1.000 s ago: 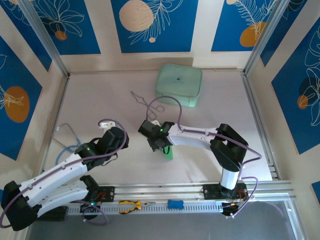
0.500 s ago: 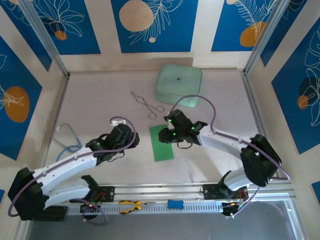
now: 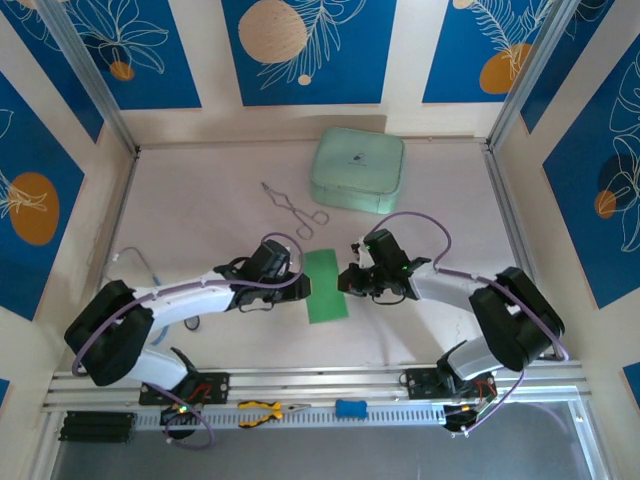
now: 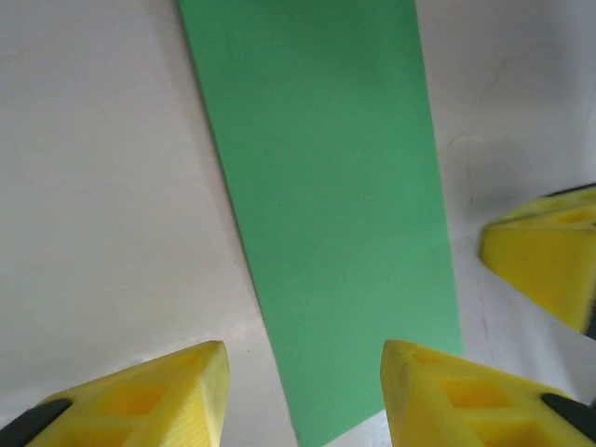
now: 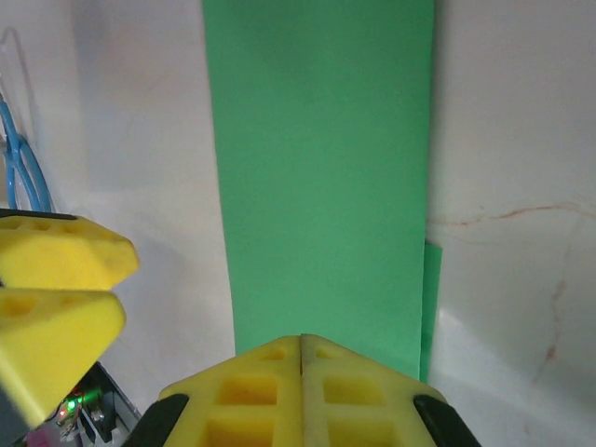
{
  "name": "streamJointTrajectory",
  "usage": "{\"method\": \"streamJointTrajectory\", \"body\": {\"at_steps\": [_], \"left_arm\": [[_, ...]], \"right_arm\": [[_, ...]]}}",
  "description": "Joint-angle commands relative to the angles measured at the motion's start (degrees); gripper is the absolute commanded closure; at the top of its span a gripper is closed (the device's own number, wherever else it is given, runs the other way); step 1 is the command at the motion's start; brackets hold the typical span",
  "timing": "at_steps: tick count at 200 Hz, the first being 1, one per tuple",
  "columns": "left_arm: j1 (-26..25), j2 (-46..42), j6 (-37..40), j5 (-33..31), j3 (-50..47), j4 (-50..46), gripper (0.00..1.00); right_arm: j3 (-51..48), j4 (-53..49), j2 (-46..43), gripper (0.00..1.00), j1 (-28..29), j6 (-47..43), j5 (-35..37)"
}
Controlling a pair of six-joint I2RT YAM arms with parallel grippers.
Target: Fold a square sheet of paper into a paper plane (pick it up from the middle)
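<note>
Tongs [image 3: 290,207] and mint-green case [image 3: 358,170] beyond folded green paper [image 3: 324,285].

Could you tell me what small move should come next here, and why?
Probably lower the open left gripper onto the paper to pin it: it lies flat, folded, between both grippers, and the shut right gripper sits at its opposite edge.

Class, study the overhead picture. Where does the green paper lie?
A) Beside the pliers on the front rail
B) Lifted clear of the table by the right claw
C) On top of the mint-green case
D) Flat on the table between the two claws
D: the green paper lies flat on the table, with the left claw at one side and the right claw at the other.
</note>
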Motion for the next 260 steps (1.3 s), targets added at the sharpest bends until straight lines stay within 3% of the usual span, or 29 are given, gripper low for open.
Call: {"method": "streamJointTrajectory", "body": {"at_steps": [1, 48, 73, 193, 260], "left_arm": [[0.97, 1.18, -0.26, 4.75, 0.91, 3.63, 0.52], [2.42, 3.33, -1.64, 8.12, -0.66, 7.58, 0.52], [2.80, 4.94, -2.25, 9.79, -0.53, 9.86, 0.52], [3.30, 10.42, -3.83, 9.36, -0.40, 10.50, 0.53], [3.30, 13.06, -5.30, 12.05, -1.01, 14.47, 0.60]], "right_arm": [[2.16, -0.16, 2.97, 0.98, -0.59, -0.24, -3.00], [-0.50, -0.69, 7.16, 0.99, -3.02, 1.53, -2.12], [-3.23, 2.41, 9.18, 0.98, -4.66, 3.89, -5.52], [-4.02, 2.08, 8.67, 0.98, -5.49, 4.99, -5.85], [-4.02, 1.80, 8.59, 0.98, -5.41, 4.98, -5.58]]}}
